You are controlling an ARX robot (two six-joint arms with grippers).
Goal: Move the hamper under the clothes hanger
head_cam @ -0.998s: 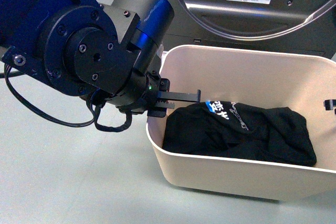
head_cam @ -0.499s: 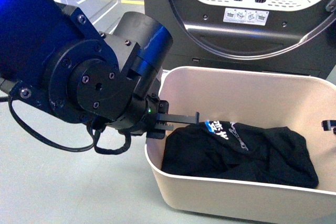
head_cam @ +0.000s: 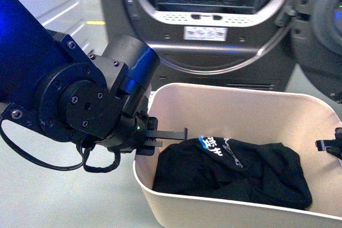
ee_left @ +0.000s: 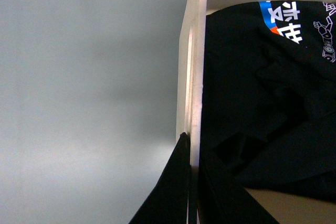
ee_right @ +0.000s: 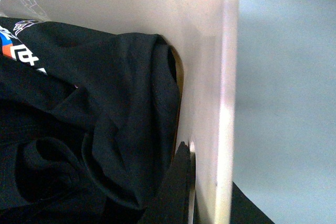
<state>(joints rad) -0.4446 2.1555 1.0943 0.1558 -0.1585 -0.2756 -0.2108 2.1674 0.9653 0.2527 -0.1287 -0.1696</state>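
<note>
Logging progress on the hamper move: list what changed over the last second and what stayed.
The hamper and robot seem to have drawn back from the front-loading machine: far more of its open drum shows in the front view. Left claw and right claw stay clamped on the hamper's short walls; the black garment lies inside as before.

Unreadable white characters [ee_left: 290,20] on a blue patch [ee_left: 269,10] of the black garment [head_cam: 235,177].

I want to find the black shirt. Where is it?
Front view: the black shirt lies inside the hamper, low in the picture, before the open laundry machine.
</note>
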